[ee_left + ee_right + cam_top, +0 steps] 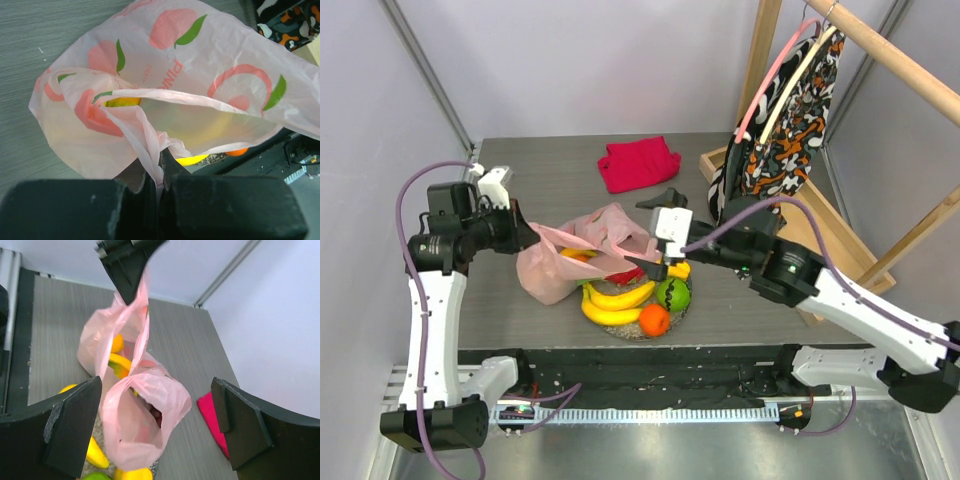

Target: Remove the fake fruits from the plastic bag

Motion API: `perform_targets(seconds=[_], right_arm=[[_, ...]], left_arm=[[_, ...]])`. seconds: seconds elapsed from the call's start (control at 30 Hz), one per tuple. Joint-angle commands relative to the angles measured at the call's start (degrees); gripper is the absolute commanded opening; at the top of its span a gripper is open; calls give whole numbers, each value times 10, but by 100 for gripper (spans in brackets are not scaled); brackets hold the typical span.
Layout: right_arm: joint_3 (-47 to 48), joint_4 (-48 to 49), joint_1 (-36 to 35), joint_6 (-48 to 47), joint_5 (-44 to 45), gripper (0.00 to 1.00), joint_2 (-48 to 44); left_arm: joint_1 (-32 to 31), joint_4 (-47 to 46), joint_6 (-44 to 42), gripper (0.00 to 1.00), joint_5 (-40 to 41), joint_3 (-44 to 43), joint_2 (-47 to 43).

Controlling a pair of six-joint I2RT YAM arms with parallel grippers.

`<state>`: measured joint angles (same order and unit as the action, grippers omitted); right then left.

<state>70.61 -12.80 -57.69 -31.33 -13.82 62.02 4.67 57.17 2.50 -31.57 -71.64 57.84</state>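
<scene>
The pale pink plastic bag (pixel 578 252) with peach prints lies left of the glittery plate (pixel 638 329), its mouth facing the plate. My left gripper (pixel 527 238) is shut on a bag handle (pixel 150 155) and lifts it. Inside the bag I see a yellow-orange fruit (pixel 122 102), which also shows in the right wrist view (pixel 119 365), and something dark red deep in the bag. Bananas (pixel 615 301), a small watermelon (pixel 672 293), an orange (pixel 654 319) and a yellow piece (pixel 679 268) lie on the plate. My right gripper (pixel 652 267) is open and empty, hovering over the bag's mouth (pixel 145 415).
A folded red cloth (pixel 638 163) lies at the back of the table and shows in the right wrist view (pixel 212 415). A wooden rack with patterned fabric (pixel 785 120) stands at the back right. The table's front edge runs just below the plate.
</scene>
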Motion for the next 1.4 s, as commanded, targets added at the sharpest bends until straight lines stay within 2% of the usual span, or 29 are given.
perform_targets(seconds=[0.0,0.17,0.33,0.5,0.6,0.63,0.7,0.73,0.77,0.8,0.9,0.93,0.97,1.0,1.03,1.1,1.13,1.17,1.27,1.3,1.37], right_arm=[[-2,52,-2,8,35,99,62],[70,-1,-3,32,15,99,132],[80,-15,-3,27,-3,100,120],[80,-46,-11,-20,124,96,152],[95,-103,-7,-43,136,82,174],[99,-121,-2,-42,136,68,190],[113,-128,27,-28,121,48,208],[119,-120,43,-20,105,32,231],[131,-100,60,-6,100,2,245],[138,-46,99,25,110,1,266],[255,-6,172,79,104,1,388],[302,-6,191,93,95,1,422],[398,-6,204,106,97,1,497],[447,0,229,116,100,1,529],[543,3,240,136,100,1,567],[636,11,257,152,109,1,652],[721,14,269,166,115,1,674],[758,18,275,168,120,1,693],[793,66,286,178,133,1,703],[779,96,288,184,133,1,670],[693,124,293,199,135,1,617]], left_arm=[[3,37,-12,0,-35,-24,-16],[3,59,-23,0,-37,-33,-8],[3,61,-23,0,-37,-47,6],[3,61,-23,0,-31,-52,21],[3,69,-42,0,-30,-73,50],[3,73,-44,0,-31,-82,64],[3,74,-62,0,-34,-122,115],[3,75,-72,0,-34,-137,135],[3,74,-86,0,-31,-160,159],[3,73,-88,0,-26,-181,190],[3,93,-84,0,-24,-318,340],[3,128,-80,0,-27,-431,434],[3,154,-76,0,-29,-492,484],[3,174,-62,0,-31,-562,526],[3,167,-61,0,-33,-602,559],[0,125,-45,0,-12,-660,597],[1,105,-41,0,-16,-690,611],[1,97,-36,0,-26,-766,642],[0,5,6,0,-45,-807,631],[0,-26,17,0,-54,-800,619],[-4,-107,43,0,-63,-792,592]])
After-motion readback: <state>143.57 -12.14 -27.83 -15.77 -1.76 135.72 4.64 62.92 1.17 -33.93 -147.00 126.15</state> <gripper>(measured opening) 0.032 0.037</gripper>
